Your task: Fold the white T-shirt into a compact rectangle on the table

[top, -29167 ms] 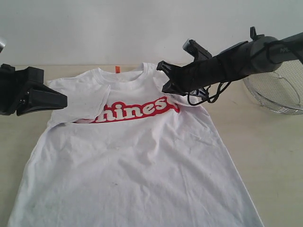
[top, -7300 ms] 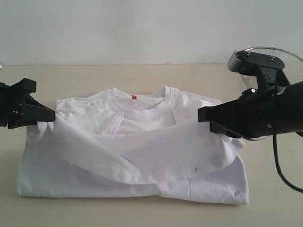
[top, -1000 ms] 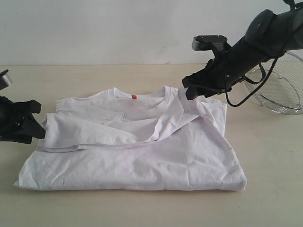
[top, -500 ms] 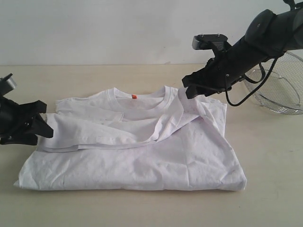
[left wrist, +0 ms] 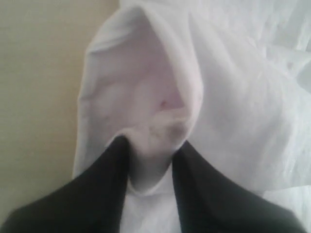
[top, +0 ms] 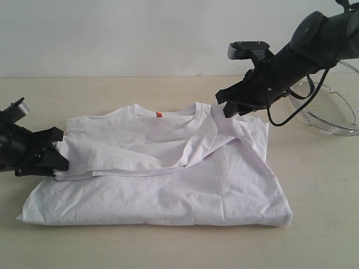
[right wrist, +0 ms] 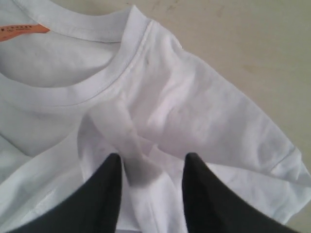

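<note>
Checking against the frame half a second back: the left gripper (top: 64, 150) has moved in toward the white T-shirt (top: 168, 190) and dropped lower. It now sits at the garment's left edge. In the left wrist view its dark fingers (left wrist: 102, 194) are closing on a raised loop of white cloth that fills the gap between them, but it is not yet pinching the shirt. The right gripper (top: 223, 105) has barely shifted and remains at the shoulder just beside the collar (top: 168, 120). Its fingers (right wrist: 104, 194) stand somewhat apart with a ridge of cloth bunched between them; the close view is soft, so I cannot tell whether they bite on it. The shirt lies as before, folded crosswise into a wide rectangle in the middle of the table (top: 325, 185). The orange neck tag (top: 159, 114) is showing, and one loose layer is draped diagonally across the top. A wire basket (top: 336, 112) sits at the far right, well apart from the shirt.
</note>
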{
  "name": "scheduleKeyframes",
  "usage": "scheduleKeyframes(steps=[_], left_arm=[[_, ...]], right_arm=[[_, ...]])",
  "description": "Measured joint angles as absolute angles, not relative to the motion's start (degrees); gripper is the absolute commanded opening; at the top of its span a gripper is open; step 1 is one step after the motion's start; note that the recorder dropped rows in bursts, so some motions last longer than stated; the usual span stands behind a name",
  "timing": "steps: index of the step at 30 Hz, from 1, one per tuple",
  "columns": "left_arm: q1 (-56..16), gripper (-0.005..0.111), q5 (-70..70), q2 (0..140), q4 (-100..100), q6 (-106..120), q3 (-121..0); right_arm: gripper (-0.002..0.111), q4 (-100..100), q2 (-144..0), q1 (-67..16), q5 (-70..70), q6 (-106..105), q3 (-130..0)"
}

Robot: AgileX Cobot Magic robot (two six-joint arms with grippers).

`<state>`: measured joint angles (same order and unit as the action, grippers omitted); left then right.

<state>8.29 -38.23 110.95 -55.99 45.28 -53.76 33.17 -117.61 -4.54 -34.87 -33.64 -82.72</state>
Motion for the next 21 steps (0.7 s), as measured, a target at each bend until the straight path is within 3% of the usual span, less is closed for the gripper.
scheduleKeyframes(steps=[2,21], left_arm=[[8.29,0.005,-37.99,110.95,-56.6,45.68,-53.76],[8.17,0.005,-38.38,110.95,-65.5,51.97,-58.47]], right_arm=[[-0.001,33.17,-117.61,-4.54,-34.87,-33.54,-82.72],[0.0,26.46,-117.61,-4.54,-34.4,-26.17,-82.72]])
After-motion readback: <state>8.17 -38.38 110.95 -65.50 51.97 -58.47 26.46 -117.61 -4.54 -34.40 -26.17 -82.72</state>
